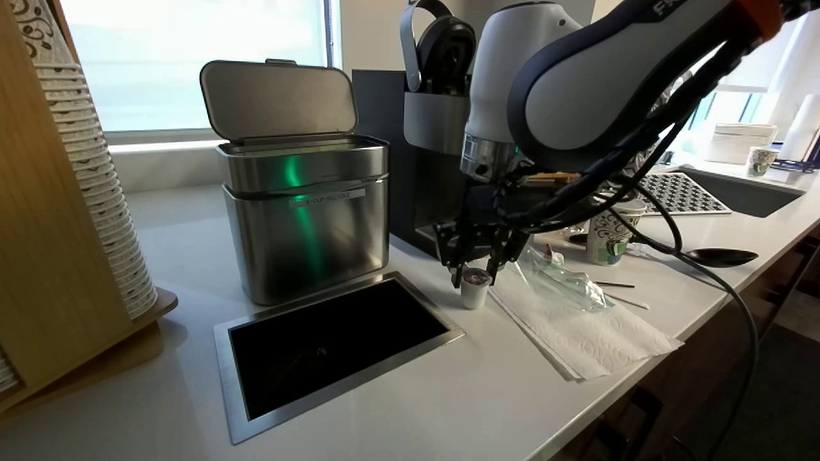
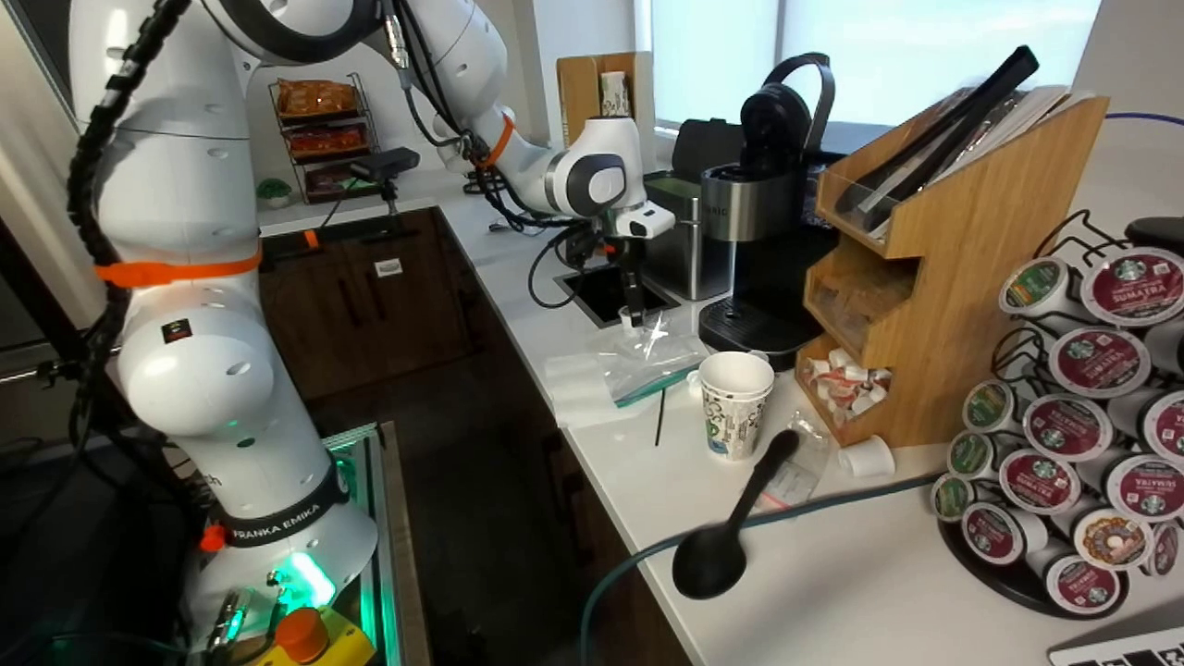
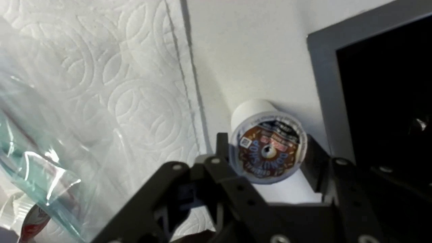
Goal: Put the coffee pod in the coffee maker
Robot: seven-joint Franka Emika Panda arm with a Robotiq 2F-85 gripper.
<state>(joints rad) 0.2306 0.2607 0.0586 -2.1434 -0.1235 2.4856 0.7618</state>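
The gripper (image 3: 266,143) crowds the wrist view's foreground, its fingers (image 3: 222,143) clamped on the coffee pod (image 3: 268,152), upright between them, printed lid up. To their left there lies a paper towel (image 3: 145,111); behind them, in an exterior view, stands the coffee maker (image 1: 435,120), top raised.

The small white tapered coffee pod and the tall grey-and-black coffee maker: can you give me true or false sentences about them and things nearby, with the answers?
1. The black, jointed claw grips the coffee pod. True.
2. The coffee pod is upside down. False: its printed side faces up.
3. The shiny, rectangular steel bin stands beside the coffee maker. True.
4. The coffee maker is closed on top. False: it stands open.
5. The coffee pod is inside the coffee maker. False: it is outside.
6. The long-handled black spoon lies on the smooth white counter. True.
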